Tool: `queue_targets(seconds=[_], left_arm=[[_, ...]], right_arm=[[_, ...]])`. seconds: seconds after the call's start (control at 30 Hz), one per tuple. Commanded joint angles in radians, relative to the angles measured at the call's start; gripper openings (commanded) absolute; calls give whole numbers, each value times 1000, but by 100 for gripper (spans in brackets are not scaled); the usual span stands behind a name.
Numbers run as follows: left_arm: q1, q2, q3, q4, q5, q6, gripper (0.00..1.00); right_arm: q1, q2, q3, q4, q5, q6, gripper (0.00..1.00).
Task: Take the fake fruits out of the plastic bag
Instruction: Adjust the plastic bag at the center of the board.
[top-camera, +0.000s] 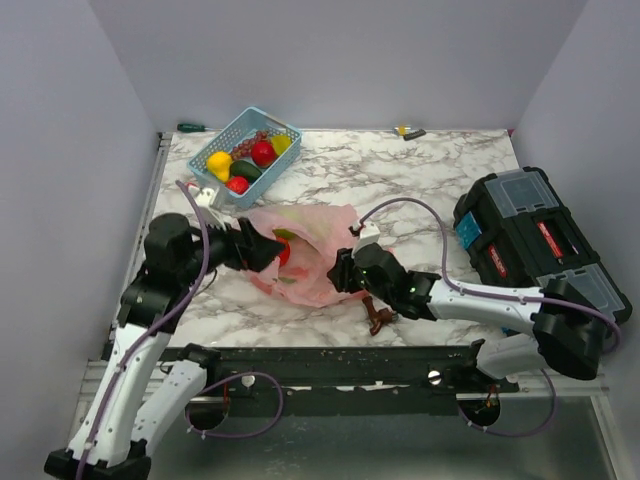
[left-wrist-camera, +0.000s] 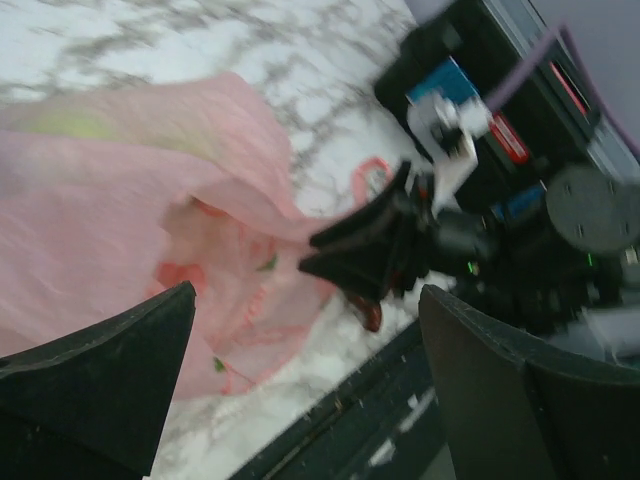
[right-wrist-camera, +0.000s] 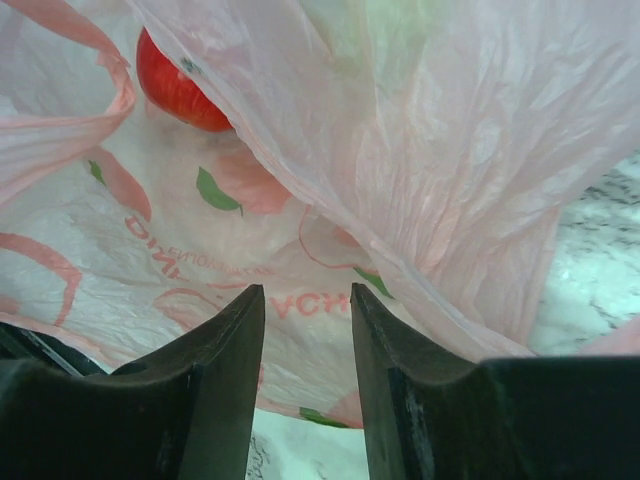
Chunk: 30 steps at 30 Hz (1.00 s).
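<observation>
Left gripper (left-wrist-camera: 308, 295): I see its fingers spread wide at the bag's left side, with nothing between them.
Right gripper (right-wrist-camera: 305, 292): fingers a narrow gap apart, facing the bag's film, pinching nothing I can make out.
Thin translucent pink plastic bag (top-camera: 310, 235): lying crumpled between both grippers.
Glossy red fake fruit (right-wrist-camera: 175, 85): inside the bag.
Light blue lattice basket (top-camera: 225, 134): beyond the bag, holding other toy fruits (top-camera: 263, 152).
</observation>
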Motion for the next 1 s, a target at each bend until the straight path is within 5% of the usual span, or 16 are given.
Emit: queue_targets(seconds=[0.0,0.2,0.47,0.77,0.9,0.97], left_arm=[[-216,-146,-137,4,1,-32,92],[-444,-78,-221,89,-186,-85,89],[-656,189,-104,108,-477,-48,87],[-662,429,-62,164,-520,3,84],[-664,505,-57,161,-568,26,81],[-664,525,-57,161,-595,36,80]], right_arm=[[1,-97,41,-127,113,-28,47],[1,-241,77,-300,262,-58,65],[-36,-367,-9,-406,411,21,100],[-228,-294,-107,-207,53,-42,99],[-232,-243,-118,-106,-58,-68,82],[-232,-220,-111,-92,-60,-68,59]])
